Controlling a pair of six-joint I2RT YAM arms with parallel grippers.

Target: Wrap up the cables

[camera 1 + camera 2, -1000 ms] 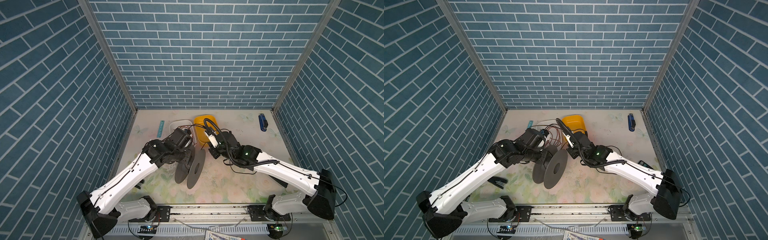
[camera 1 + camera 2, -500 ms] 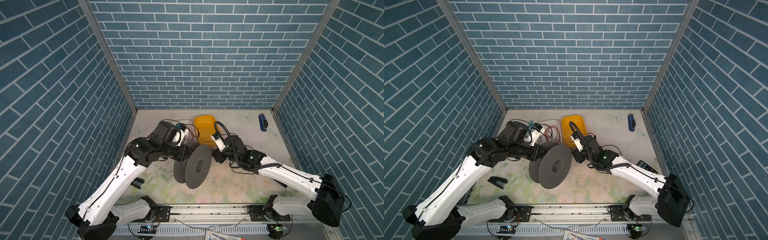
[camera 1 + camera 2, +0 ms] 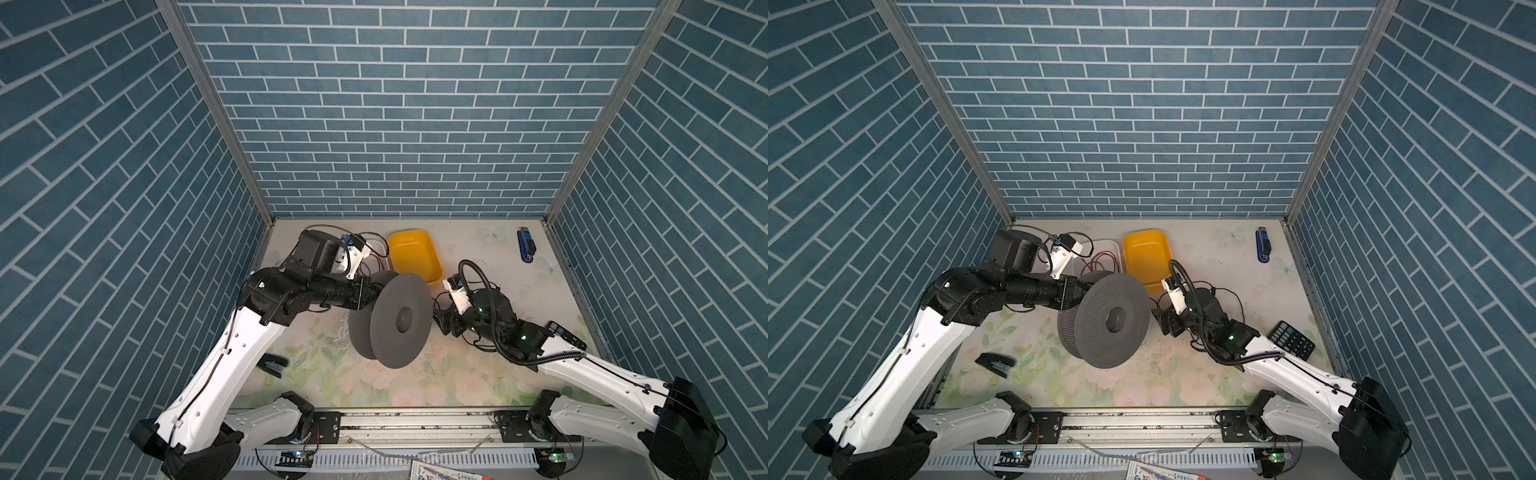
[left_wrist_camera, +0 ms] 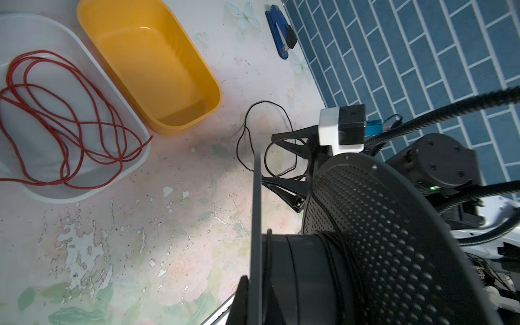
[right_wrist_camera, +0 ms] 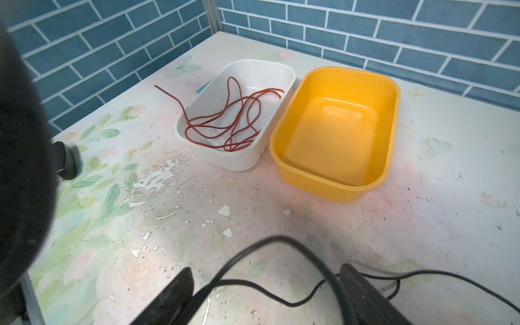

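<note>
A grey perforated spool [image 3: 399,320] [image 3: 1113,320] hangs above the table, one flange facing the camera. My left gripper [image 3: 368,291] [image 3: 1077,291] is shut on its far flange, whose edge [image 4: 256,225] runs between the fingers of that gripper [image 4: 254,298]. Turns of the thin black cable [image 4: 336,250] lie round the hub. Its loose end [image 4: 281,157] loops off to the table. My right gripper [image 3: 440,322] [image 3: 1163,322] [image 5: 267,284] stands open just right of the spool, low over the table. The cable [image 5: 281,239] arches slack between its fingers [image 5: 180,284].
A yellow tub [image 3: 413,257] [image 5: 334,126] and a white tub [image 3: 1108,249] [image 5: 239,157] with a red wire [image 5: 225,123] stand at the back. A blue stapler [image 3: 525,245], a black stapler [image 3: 994,363] and a calculator [image 3: 1291,338] lie on the table.
The right gripper has opened and let the cable go slack, drawing back from the yellow tub. The left arm has lifted and swung the spool so that its flange faces the camera.
</note>
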